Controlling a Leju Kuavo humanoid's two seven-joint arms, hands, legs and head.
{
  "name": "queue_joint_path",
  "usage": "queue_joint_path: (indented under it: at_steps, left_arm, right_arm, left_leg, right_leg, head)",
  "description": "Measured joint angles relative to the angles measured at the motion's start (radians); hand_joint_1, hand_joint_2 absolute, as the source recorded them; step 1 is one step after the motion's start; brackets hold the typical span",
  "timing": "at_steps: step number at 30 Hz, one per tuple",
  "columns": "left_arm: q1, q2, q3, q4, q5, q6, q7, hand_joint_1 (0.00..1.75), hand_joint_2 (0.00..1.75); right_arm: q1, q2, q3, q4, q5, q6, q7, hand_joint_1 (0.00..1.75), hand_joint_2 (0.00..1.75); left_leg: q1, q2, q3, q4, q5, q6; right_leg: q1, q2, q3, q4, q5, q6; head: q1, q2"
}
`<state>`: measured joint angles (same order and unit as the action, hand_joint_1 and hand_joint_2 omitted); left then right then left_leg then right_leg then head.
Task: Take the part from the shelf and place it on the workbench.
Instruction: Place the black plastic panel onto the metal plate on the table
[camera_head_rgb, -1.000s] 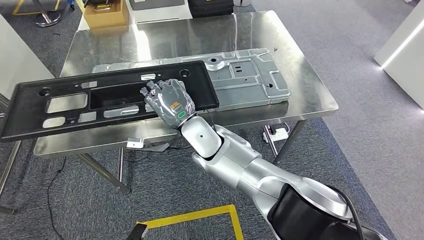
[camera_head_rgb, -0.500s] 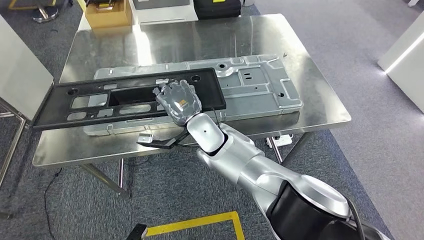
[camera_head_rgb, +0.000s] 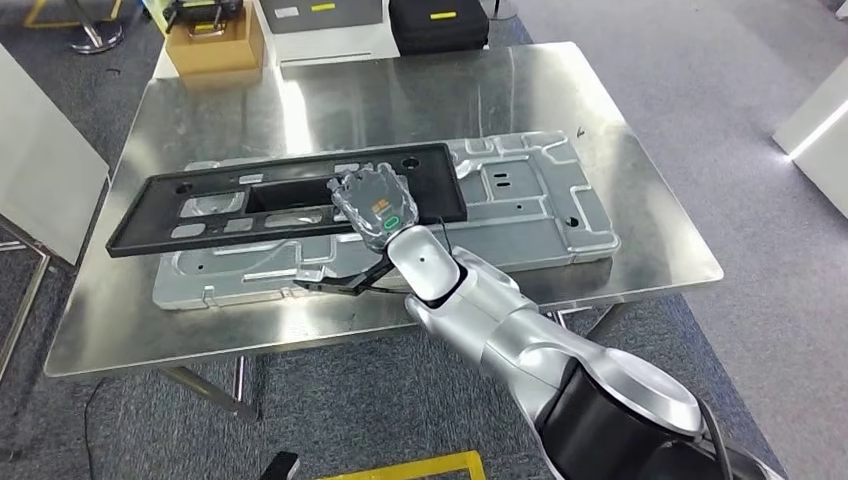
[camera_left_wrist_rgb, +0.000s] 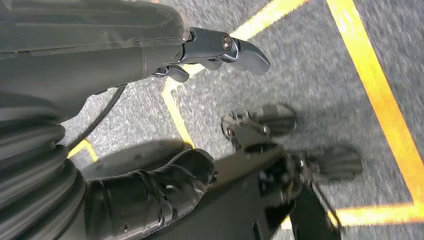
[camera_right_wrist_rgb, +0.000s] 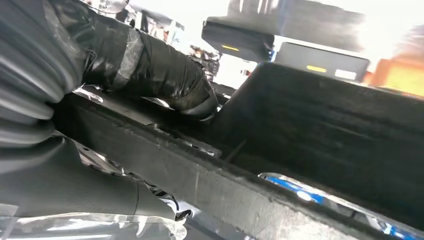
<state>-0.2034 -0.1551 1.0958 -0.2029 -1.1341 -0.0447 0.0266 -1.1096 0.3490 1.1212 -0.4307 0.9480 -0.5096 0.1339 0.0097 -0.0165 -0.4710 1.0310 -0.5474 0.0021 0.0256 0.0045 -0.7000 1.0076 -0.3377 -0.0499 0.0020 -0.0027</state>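
The part is a long black plastic panel (camera_head_rgb: 200, 205) with several cut-outs. My right hand (camera_head_rgb: 372, 205) grips it toward its right end, fingers hooked into the large opening. It is held flat and low over a silver stamped metal plate (camera_head_rgb: 530, 210) that lies on the steel workbench (camera_head_rgb: 400, 90). Whether the panel touches the plate I cannot tell. In the right wrist view my dark fingers (camera_right_wrist_rgb: 160, 75) curl over the panel's inner edge (camera_right_wrist_rgb: 310, 120). My left hand (camera_left_wrist_rgb: 100, 60) hangs above the floor with fingers apart and nothing in it.
A cardboard box (camera_head_rgb: 213, 40), a grey case (camera_head_rgb: 320, 15) and a black case (camera_head_rgb: 438, 22) stand on a white surface beyond the bench's far edge. A white panel (camera_head_rgb: 40, 170) stands at the bench's left. Yellow floor tape (camera_head_rgb: 420, 468) runs in front of me.
The whole view has shifted as I came closer to the bench. The black panel, which overhung the bench's front left edge, now sits farther in, over the silver plate, still in my right hand.
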Motion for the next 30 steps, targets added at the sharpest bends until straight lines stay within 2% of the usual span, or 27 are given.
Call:
queue_joint_path:
  at_steps: [1, 2, 4, 5, 6, 7, 8, 9, 11, 13, 15, 17, 19, 20, 21, 22, 24, 25, 26, 27, 30]
  left_arm:
    - [-0.001, 0.000, 0.000, 0.000, 0.000, 0.000, 0.000, 0.00, 1.75]
    - [-0.002, 0.001, 0.000, 0.000, 0.000, 0.000, 0.000, 0.00, 1.75]
    - [-0.004, 0.002, 0.000, 0.000, 0.000, 0.000, 0.000, 0.00, 1.75]
    - [-0.003, 0.003, 0.000, 0.000, 0.000, 0.000, 0.000, 0.00, 1.75]
    - [-0.002, 0.004, 0.000, 0.000, 0.000, 0.000, 0.000, 0.00, 1.75]
    - [-0.001, 0.005, 0.000, 0.000, 0.000, 0.000, 0.000, 0.00, 1.75]
    - [0.000, 0.006, 0.000, 0.000, 0.000, 0.000, -0.001, 0.00, 1.75]
    - [-0.001, 0.006, 0.000, 0.000, 0.000, 0.000, -0.002, 0.00, 1.75]
    - [-0.002, 0.008, 0.000, 0.000, 0.000, 0.000, -0.006, 0.00, 1.75]
    - [-0.002, 0.009, 0.000, 0.000, 0.000, 0.000, -0.008, 0.00, 1.75]
    - [0.001, 0.009, 0.000, 0.000, 0.001, -0.001, -0.010, 0.00, 1.75]
    - [0.000, 0.009, 0.000, 0.000, 0.001, -0.002, -0.014, 0.00, 1.75]
    - [0.001, 0.009, 0.000, 0.000, 0.001, -0.002, -0.019, 0.00, 1.75]
    - [0.002, 0.009, 0.000, 0.000, 0.001, -0.002, -0.022, 0.00, 1.75]
    - [0.003, 0.010, 0.000, 0.000, 0.001, -0.002, -0.025, 0.00, 1.75]
    - [0.004, 0.010, 0.000, 0.000, 0.001, -0.002, -0.028, 0.00, 1.75]
    - [0.006, 0.010, 0.000, 0.000, 0.001, -0.002, -0.038, 0.00, 1.75]
    - [0.005, 0.010, 0.000, 0.000, 0.000, -0.002, -0.044, 0.00, 1.75]
    - [0.005, 0.010, 0.000, 0.000, 0.000, -0.003, -0.051, 0.00, 1.75]
    - [0.006, 0.010, 0.000, 0.000, 0.000, -0.005, -0.059, 0.00, 1.75]
    - [0.008, 0.013, 0.000, 0.000, 0.003, -0.013, -0.078, 0.00, 1.75]
  right_arm:
    - [-0.002, 0.001, 0.000, 0.002, 0.000, 0.000, 0.000, 1.75, 1.75]
    - [-0.003, 0.001, 0.000, 0.003, 0.000, 0.000, 0.000, 1.75, 1.75]
    - [-0.004, 0.002, 0.000, 0.006, 0.000, 0.002, 0.000, 1.75, 1.75]
    - [-0.003, 0.002, 0.000, 0.007, 0.000, 0.004, 0.000, 1.75, 1.75]
    - [-0.003, 0.002, 0.000, 0.009, 0.000, 0.008, 0.000, 1.75, 1.75]
    - [-0.003, 0.002, 0.000, 0.010, 0.000, 0.012, 0.000, 1.75, 1.75]
    - [-0.003, 0.002, 0.000, 0.010, -0.001, 0.015, 0.000, 1.75, 1.75]
    - [-0.004, 0.002, 0.000, 0.010, -0.001, 0.018, 0.000, 1.75, 1.75]
    - [-0.005, 0.002, 0.000, 0.011, -0.002, 0.022, -0.001, 1.75, 1.75]
    - [-0.005, 0.003, 0.000, 0.012, -0.004, 0.027, -0.004, 1.75, 1.75]
    - [-0.006, 0.003, 0.000, 0.013, -0.008, 0.037, -0.008, 1.75, 1.75]
    - [-0.009, 0.003, 0.000, 0.014, -0.014, 0.057, -0.011, 1.75, 1.75]
    - [-0.009, 0.003, 0.000, 0.016, -0.020, 0.088, -0.013, 1.75, 1.75]
    - [-0.007, 0.002, 0.000, 0.019, -0.023, 0.106, -0.015, 1.75, 1.75]
    - [-0.005, 0.001, 0.000, 0.021, -0.027, 0.125, -0.019, 1.75, 1.75]
    - [-0.004, 0.000, 0.000, 0.024, -0.032, 0.143, -0.023, 1.75, 1.75]
    - [-0.004, 0.000, 0.000, 0.027, -0.045, 0.189, -0.033, 1.75, 1.75]
    - [-0.006, 0.000, 0.000, 0.028, -0.056, 0.223, -0.042, 1.75, 1.75]
    - [-0.008, 0.001, 0.000, 0.028, -0.073, 0.275, -0.053, 1.75, 1.75]
    - [-0.010, 0.001, 0.000, 0.028, -0.094, 0.337, -0.064, 1.75, 1.75]
    - [-0.008, 0.003, 0.010, 0.029, -0.177, 0.510, -0.090, 1.75, 1.75]
  left_leg:
    - [0.001, 0.002, -0.019, 0.038, -0.010, -0.003]
    - [0.002, 0.004, -0.050, 0.092, -0.027, -0.007]
    - [0.005, 0.006, -0.132, 0.201, -0.072, -0.018]
    - [0.006, 0.007, -0.162, 0.226, -0.079, -0.023]
    - [0.008, 0.008, -0.177, 0.220, -0.064, -0.027]
    - [0.010, 0.009, -0.175, 0.181, -0.027, -0.029]
    - [0.012, 0.010, -0.162, 0.118, 0.021, -0.030]
    - [0.012, 0.012, -0.147, 0.063, 0.052, -0.027]
    - [0.005, 0.015, -0.127, 0.000, 0.065, -0.012]
    - [0.000, 0.016, -0.121, -0.005, 0.066, 0.008]
    - [0.005, 0.016, -0.107, -0.015, 0.089, 0.022]
    - [0.008, 0.017, -0.095, -0.023, 0.093, 0.029]
    - [0.007, 0.017, -0.093, -0.023, 0.092, 0.033]
    - [0.007, 0.016, -0.092, -0.023, 0.091, 0.033]
    - [0.007, 0.015, -0.091, -0.023, 0.089, 0.033]
    - [0.007, 0.014, -0.090, -0.022, 0.086, 0.033]
    - [0.007, 0.013, -0.084, -0.019, 0.078, 0.028]
    - [0.006, 0.012, -0.083, -0.017, 0.074, 0.024]
    - [0.005, 0.012, -0.083, -0.016, 0.070, 0.018]
    - [0.004, 0.012, -0.083, -0.014, 0.069, 0.012]
    - [0.004, 0.012, -0.082, -0.003, 0.060, -0.006]
  right_leg:
    - [-0.003, 0.000, 0.011, -0.006, -0.004, -0.004]
    - [-0.005, 0.001, 0.019, -0.009, -0.009, -0.007]
    - [-0.006, 0.001, 0.028, -0.009, -0.020, -0.010]
    - [-0.006, 0.002, 0.031, -0.006, -0.025, -0.009]
    - [-0.007, 0.004, 0.034, -0.002, -0.031, -0.008]
    - [-0.008, 0.005, 0.036, 0.003, -0.038, -0.006]
    - [-0.010, 0.006, 0.038, 0.011, -0.046, -0.002]
    - [-0.011, 0.007, 0.040, 0.018, -0.055, 0.003]
    - [-0.013, 0.007, 0.040, 0.026, -0.065, 0.017]
    - [-0.012, 0.007, 0.043, 0.033, -0.063, 0.030]
    - [-0.011, 0.007, 0.042, 0.052, -0.072, 0.038]
    - [-0.016, 0.006, 0.010, 0.122, -0.117, 0.048]
    - [-0.021, 0.005, -0.051, 0.242, -0.175, 0.059]
    - [-0.024, 0.004, -0.076, 0.284, -0.188, 0.062]
    - [-0.026, 0.003, -0.088, 0.296, -0.184, 0.063]
    - [-0.029, 0.003, -0.081, 0.272, -0.162, 0.063]
    - [-0.031, 0.001, -0.028, 0.146, -0.090, 0.058]
    - [-0.028, 0.001, -0.003, 0.086, -0.072, 0.055]
    - [-0.026, 0.001, 0.015, 0.048, -0.060, 0.050]
    - [-0.024, 0.001, 0.022, 0.031, -0.061, 0.044]
    - [-0.025, 0.001, 0.036, 0.023, -0.057, 0.026]
  head:
    - [0.000, 0.000]
    - [0.000, 0.000]
    - [0.000, 0.000]
    - [0.000, 0.000]
    - [0.000, 0.000]
    - [0.000, 0.000]
    - [0.000, 0.000]
    - [0.000, 0.000]
    - [0.000, 0.000]
    - [0.000, 0.000]
    - [0.001, 0.000]
    - [0.001, 0.000]
    - [0.002, 0.000]
    - [0.002, 0.000]
    - [0.002, 0.000]
    - [0.002, 0.000]
    - [0.002, 0.000]
    - [0.002, 0.000]
    - [0.002, 0.000]
    - [0.002, 0.000]
    - [0.002, 0.000]
